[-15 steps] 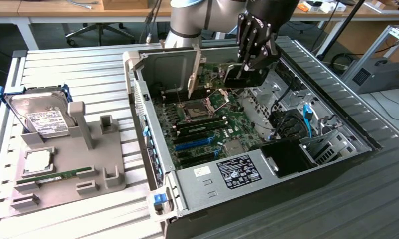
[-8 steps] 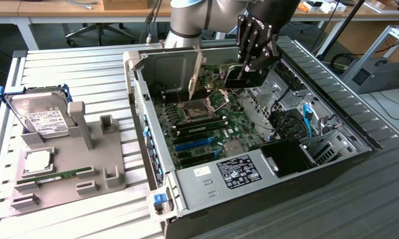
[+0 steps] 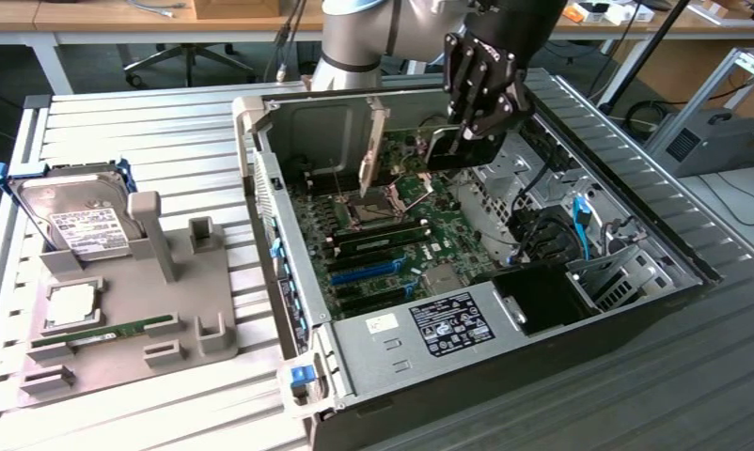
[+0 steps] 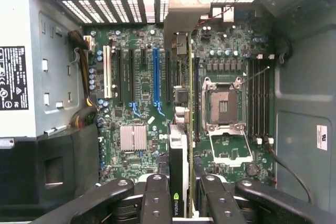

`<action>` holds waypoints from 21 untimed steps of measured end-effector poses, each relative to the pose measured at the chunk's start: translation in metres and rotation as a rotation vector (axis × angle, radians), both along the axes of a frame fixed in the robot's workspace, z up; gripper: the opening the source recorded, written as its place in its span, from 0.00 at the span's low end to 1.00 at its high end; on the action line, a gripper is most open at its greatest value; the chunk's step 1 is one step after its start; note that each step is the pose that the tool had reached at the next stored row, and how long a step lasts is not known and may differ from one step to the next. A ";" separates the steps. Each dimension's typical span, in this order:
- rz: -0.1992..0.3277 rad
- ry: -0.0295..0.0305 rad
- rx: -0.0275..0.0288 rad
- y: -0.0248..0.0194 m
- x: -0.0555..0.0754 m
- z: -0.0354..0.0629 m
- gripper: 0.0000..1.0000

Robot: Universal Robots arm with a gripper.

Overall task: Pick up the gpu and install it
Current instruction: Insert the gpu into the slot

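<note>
GPU (image 4: 178, 153), a thin black-faced green card with silver end bracket, gripped over the motherboard

Black fingers (image 4: 157, 196) close narrowly on the GPU, holding it on edge inside the open grey-black computer case (image 3: 478, 404). It sits above the green motherboard (image 4: 131, 93), between the long blue slot (image 4: 156, 77) and the silver processor socket (image 4: 223, 103). It does not touch the board.

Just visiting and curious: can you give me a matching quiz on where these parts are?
Things:
1 gpu
2 hard drive
3 RAM stick

Places:
A lying low on the grey stand
B in the gripper, over the motherboard
C leaning upright at the back of the grey stand

Pairs: 1-B, 2-C, 3-A.
</note>
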State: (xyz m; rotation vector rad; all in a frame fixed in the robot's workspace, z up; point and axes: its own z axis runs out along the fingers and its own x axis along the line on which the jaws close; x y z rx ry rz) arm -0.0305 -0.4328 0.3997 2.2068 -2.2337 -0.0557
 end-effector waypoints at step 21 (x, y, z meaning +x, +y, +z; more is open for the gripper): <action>0.007 -0.0063 -0.0007 0.0000 -0.006 -0.0125 0.27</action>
